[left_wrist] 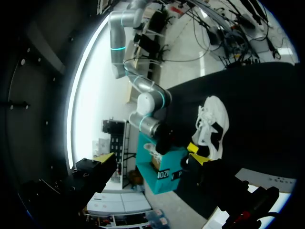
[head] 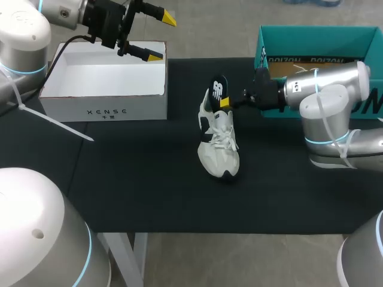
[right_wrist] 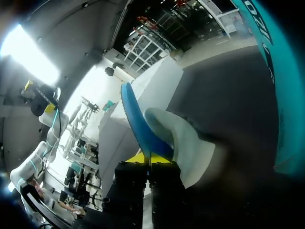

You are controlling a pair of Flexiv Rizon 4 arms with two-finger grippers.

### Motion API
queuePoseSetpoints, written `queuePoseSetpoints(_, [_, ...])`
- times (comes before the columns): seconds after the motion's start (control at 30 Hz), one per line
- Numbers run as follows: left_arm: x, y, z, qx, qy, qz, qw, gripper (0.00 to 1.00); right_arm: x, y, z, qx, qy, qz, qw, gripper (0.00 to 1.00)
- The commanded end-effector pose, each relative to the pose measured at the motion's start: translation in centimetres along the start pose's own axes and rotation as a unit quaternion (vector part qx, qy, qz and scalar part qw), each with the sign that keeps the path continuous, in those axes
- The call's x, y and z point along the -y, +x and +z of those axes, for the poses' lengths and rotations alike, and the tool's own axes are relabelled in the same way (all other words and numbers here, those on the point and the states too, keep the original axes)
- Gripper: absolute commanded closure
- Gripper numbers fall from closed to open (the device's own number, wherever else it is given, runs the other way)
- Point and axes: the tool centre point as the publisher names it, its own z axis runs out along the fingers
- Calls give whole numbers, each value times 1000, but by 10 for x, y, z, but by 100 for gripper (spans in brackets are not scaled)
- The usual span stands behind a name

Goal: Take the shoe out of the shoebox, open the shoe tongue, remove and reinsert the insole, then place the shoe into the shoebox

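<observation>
The right claw (head: 225, 102) has its two yellow tips pinched together on the insole (head: 218, 88), gripping it by the edge. From the fingers the insole stands up on edge. One face is dark with a white mark, and the wrist view shows its rim as a blue curve rising away from the tips. The shoe (head: 219, 146) sits right under that claw, upright on its sole on the black mat (head: 149, 179). Its heel opening is against the fingertips and its white-laced toe runs off toward the mat's near edge. The insole's lower end is at the heel opening, and I cannot tell whether any of it is still inside. Behind the right claw, along its arm, stands the teal box (head: 311, 42), open at the top.

The left claw (head: 161, 37) is well apart from the shoe, with its fingers spread wide. It hangs over a corner of the white box (head: 105, 89), which lies open below it. From that claw's own view the shoe and the right arm (left_wrist: 147, 109) are far ahead of its tips
</observation>
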Motion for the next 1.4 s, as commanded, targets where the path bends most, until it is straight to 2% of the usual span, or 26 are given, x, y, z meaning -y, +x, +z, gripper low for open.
queuePoseSetpoints(0.03, [0,-1,-1,-2,1,0,1000,0,2,5,-5,10,-9,-8,1000,100])
queuePoseSetpoints(0.27, [0,-1,-1,-2,1,0,1000,0,-20,14,-17,26,-15,-39,999,100])
queuePoseSetpoints(0.37, [0,-1,-1,-2,1,0,1000,0,-26,13,-25,24,-30,-51,998,100])
queuePoseSetpoints(0.8, [0,-1,-1,-2,1,0,1000,0,-41,16,-31,26,-46,-74,996,100])
queuePoseSetpoints(1.2, [0,-1,-1,-2,1,0,1000,0,-57,8,-40,27,-40,-88,995,100])
queuePoseSetpoints(1.4, [0,-1,-1,-2,1,0,1000,0,-67,10,-36,25,-27,-94,995,100])
